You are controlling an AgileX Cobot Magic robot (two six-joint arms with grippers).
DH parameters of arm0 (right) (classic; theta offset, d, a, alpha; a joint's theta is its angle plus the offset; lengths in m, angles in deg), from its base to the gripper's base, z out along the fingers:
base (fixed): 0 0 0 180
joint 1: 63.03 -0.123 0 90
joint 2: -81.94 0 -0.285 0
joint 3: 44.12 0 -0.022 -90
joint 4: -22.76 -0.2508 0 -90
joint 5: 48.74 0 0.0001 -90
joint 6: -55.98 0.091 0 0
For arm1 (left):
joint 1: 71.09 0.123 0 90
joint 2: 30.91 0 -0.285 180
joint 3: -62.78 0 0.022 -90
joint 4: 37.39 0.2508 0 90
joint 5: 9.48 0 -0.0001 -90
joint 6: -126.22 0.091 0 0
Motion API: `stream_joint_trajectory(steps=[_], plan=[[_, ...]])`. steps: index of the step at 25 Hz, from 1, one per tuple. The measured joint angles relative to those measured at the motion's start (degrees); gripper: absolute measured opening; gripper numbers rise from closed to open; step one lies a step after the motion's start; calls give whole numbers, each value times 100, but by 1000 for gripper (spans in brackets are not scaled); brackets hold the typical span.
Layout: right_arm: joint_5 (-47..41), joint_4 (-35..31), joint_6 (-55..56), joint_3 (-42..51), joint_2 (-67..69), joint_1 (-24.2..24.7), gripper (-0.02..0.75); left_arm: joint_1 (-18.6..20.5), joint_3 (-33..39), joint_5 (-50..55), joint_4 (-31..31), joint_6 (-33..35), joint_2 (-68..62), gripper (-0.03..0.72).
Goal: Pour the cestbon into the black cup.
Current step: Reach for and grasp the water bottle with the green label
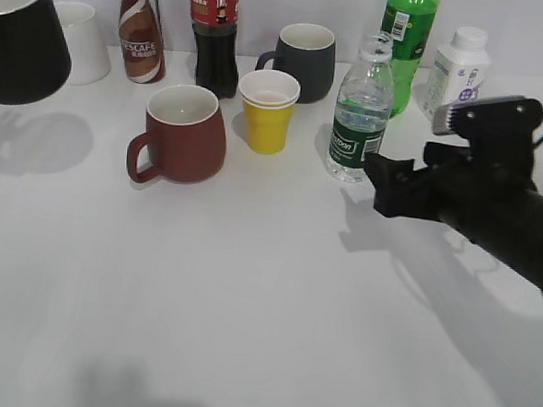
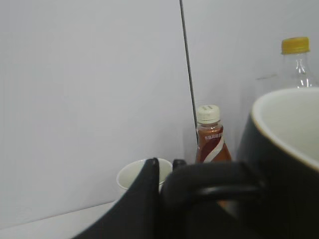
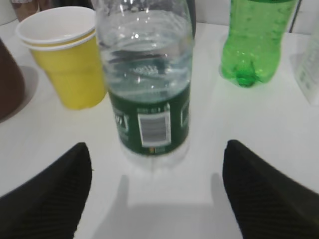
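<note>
Right gripper [image 3: 155,191] open before cestbon [image 3: 147,84]

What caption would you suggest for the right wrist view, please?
Open right tool lined up with the upright cestbon, not yet touching; yellow cup and green soda bottle behind.

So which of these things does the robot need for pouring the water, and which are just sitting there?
Needed:
- cestbon, cap off
- black cup, held up off the table
- right tool, open, facing the bottle

Just sitting there:
- brown mug
- yellow cup
- grey mug
- cola bottle
- green soda bottle
- coffee bottle
- white bottle
</note>
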Motion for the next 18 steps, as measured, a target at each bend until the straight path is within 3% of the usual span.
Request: stream_joint_trajectory(steps=[15, 18], plan=[[-213, 22, 72, -2038, 1677, -4, 627, 0, 0, 0, 221, -7, 0, 41], [-353, 22, 106, -2506, 1961, -4, 581, 0, 0, 0, 237, -13, 0, 41]])
